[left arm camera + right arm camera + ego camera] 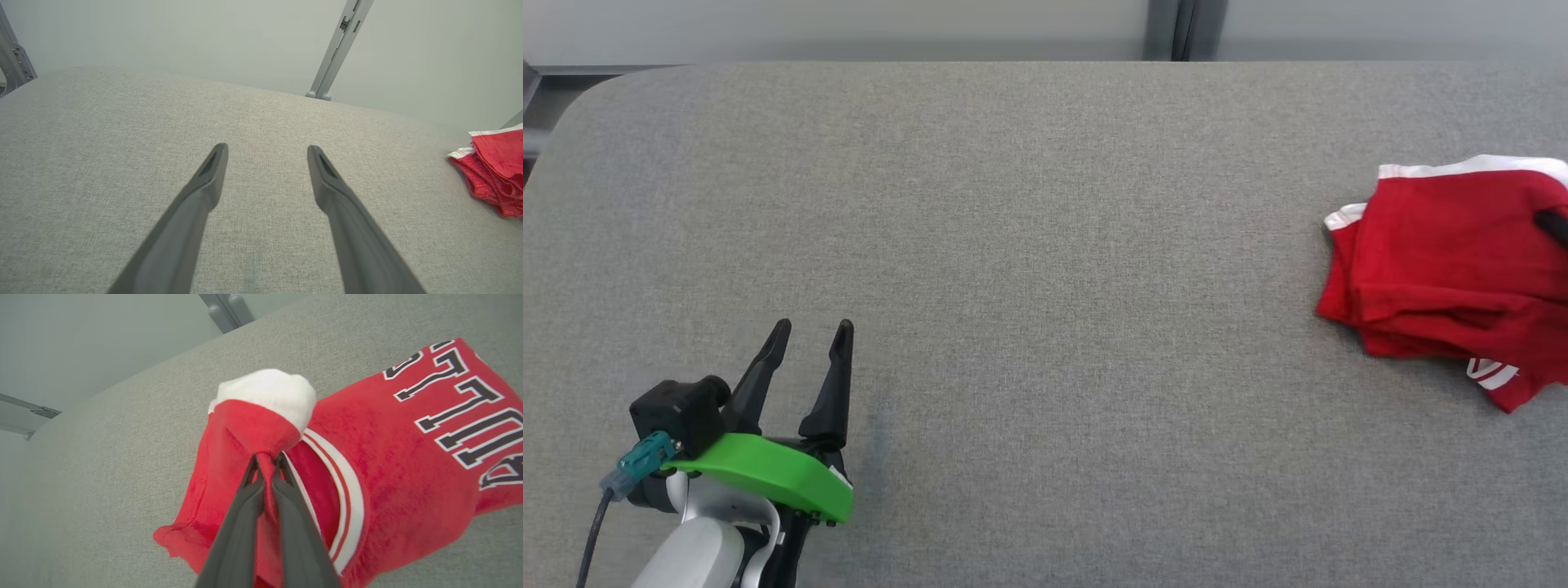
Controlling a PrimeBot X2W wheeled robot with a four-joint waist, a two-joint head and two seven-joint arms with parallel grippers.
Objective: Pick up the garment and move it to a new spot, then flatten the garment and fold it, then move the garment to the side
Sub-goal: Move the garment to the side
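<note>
At lower left of the head view: left gripper (814, 324) on a pale forearm with a green cover (768, 478) at the wrist. Fingers pointing up the view, jaws spread wide. Hanging over the grey fabric-topped table (1045, 245).

Same left gripper (267, 148) seen from its own wrist: both dark fingers well apart, table cloth showing between them. Grey post (339, 45) against the pale wall beyond the far table edge.

At far right of the table: red garment (1445, 269) with white trim, bunched in layers and running past the picture's right edge, well apart from the left gripper. Black-and-white lettering across its front in the right wrist view.

On the garment: right gripper (267, 459) clamped tight on a pinch of red cloth beside the white-and-red striped band. White-edged fold humped up just past the fingertips (255, 469). Rest of the garment lying on the table.
</note>
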